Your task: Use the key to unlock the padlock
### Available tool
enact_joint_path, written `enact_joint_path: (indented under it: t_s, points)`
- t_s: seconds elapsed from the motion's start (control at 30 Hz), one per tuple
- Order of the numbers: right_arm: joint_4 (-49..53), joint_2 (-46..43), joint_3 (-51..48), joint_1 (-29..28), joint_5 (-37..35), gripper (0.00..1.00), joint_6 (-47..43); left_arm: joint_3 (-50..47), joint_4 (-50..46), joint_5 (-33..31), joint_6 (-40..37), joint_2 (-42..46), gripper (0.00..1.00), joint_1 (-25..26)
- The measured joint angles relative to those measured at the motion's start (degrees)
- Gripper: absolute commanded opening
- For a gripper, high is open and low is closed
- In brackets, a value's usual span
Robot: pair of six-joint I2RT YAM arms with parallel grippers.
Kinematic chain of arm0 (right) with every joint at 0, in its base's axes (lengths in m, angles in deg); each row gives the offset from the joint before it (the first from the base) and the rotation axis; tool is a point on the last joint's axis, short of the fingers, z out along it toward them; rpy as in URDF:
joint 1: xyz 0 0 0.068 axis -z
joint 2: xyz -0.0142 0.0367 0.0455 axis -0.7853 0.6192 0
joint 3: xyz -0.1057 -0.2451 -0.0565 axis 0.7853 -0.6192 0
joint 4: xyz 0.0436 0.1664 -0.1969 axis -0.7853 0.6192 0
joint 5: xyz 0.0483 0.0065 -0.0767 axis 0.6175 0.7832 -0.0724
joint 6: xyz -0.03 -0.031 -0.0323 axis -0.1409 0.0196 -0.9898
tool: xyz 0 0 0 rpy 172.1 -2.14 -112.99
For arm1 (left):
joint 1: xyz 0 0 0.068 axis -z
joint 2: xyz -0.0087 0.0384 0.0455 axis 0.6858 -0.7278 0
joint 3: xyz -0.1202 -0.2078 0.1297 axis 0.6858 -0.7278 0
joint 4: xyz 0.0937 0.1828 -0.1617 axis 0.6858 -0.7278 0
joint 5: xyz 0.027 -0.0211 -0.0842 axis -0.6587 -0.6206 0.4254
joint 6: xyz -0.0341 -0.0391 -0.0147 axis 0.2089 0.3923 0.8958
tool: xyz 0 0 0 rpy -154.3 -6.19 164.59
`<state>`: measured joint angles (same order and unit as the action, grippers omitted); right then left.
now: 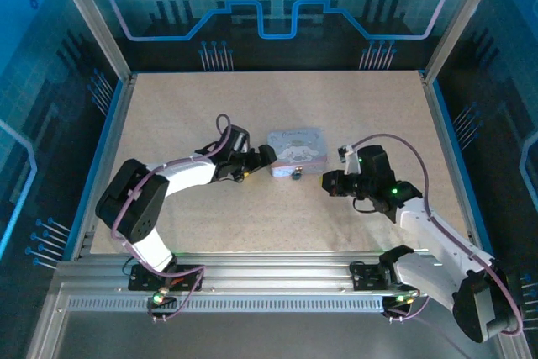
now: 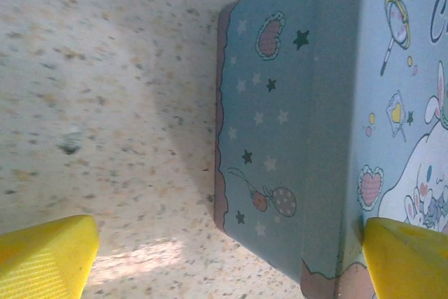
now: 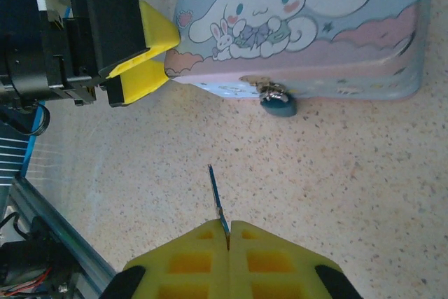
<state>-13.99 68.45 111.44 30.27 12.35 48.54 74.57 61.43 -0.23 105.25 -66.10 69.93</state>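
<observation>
Right gripper (image 3: 228, 233) tight on key (image 3: 217, 197)

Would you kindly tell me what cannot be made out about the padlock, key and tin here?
- Keyhole of the padlock: too small and dark in the right wrist view.
- Shape of the key: edge-on in the right wrist view, head buried in the shut right tool.
- Rest of the tin: cut off by the right edge in the left wrist view.
- Whether the open left tool touches the tin: unclear, right wrist view.

The tin (image 2: 294, 138) lid bears a word starting with C
</observation>
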Motion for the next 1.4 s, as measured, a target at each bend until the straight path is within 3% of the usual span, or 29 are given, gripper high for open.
enact_joint_path:
  t_s: [0.43, 0.7, 0.93, 1.03, 1.13, 1.3, 1.4]
  points:
    - [-3.7, 4.2, 0.6, 0.2, 3.9, 0.0, -0.2, 2.4, -5.3, 0.5, -6.1, 0.2, 0.98, -9.1]
    - [-6.1, 8.5, 1.8, 0.2, 6.2, 0.0, 0.0, 4.4, -6.6, 0.0, -9.1, -0.7, 0.99, -11.0]
    - [-12.5, 18.3, 7.2, -1.0, 8.6, 0.0, 1.4, -4.9, -2.7, -0.8, -12.9, 13.1, 0.99, -11.1]
    - [-15.2, 23.9, 10.7, -1.8, 9.4, 0.0, 1.6, -9.9, 0.1, -0.2, -14.4, 20.8, 0.99, -10.2]
    - [-17.7, 29.1, 13.8, -2.1, 9.8, 0.0, 2.0, -14.2, 2.4, 0.5, -15.4, 25.6, 0.98, -6.2]
    - [-20.4, 36.5, 18.4, -2.1, 9.8, 0.0, 2.9, -18.3, 6.1, 1.4, -16.3, 25.8, 0.95, 2.1]
    - [-22.0, 39.7, 19.8, -2.1, 10.1, 0.0, 3.6, -18.4, 8.5, 1.6, -16.6, 22.7, 0.93, 4.5]
